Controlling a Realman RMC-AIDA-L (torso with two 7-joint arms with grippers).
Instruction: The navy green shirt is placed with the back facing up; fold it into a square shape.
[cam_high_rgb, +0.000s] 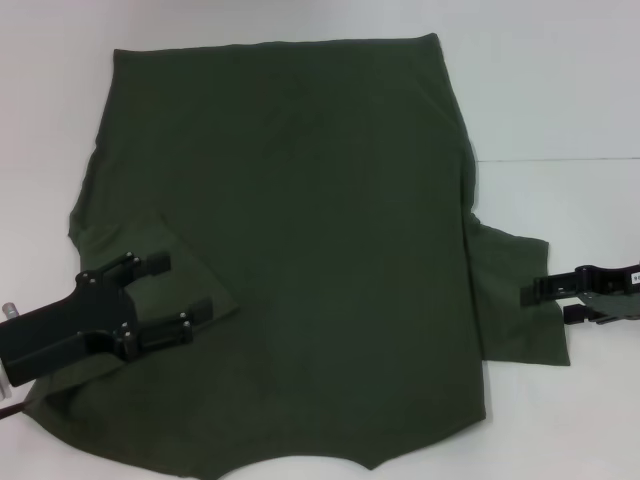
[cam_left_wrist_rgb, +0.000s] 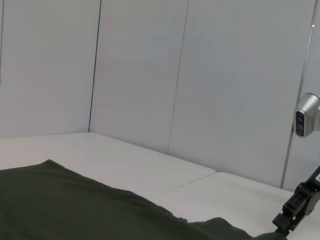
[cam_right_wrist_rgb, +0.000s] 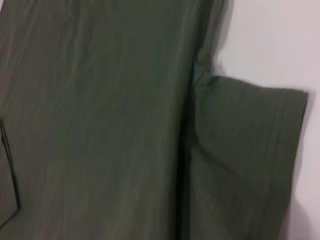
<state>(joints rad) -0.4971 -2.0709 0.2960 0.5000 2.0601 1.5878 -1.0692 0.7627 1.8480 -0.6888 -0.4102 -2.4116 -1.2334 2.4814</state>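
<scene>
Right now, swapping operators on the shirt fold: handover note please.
Left gripper: open, over the shirt's left sleeve, which is already folded in onto the body.
Right gripper: at the right sleeve's edge; grip not clear.
Navy green shirt: spread on the white table, right sleeve still out flat.
Done: left sleeve in.
Left: right sleeve in, then fold the body into a square.

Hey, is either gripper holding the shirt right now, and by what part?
Neither: the left gripper is open over the folded-in left sleeve of the navy green shirt, and the right gripper sits at the right sleeve's edge.
</scene>
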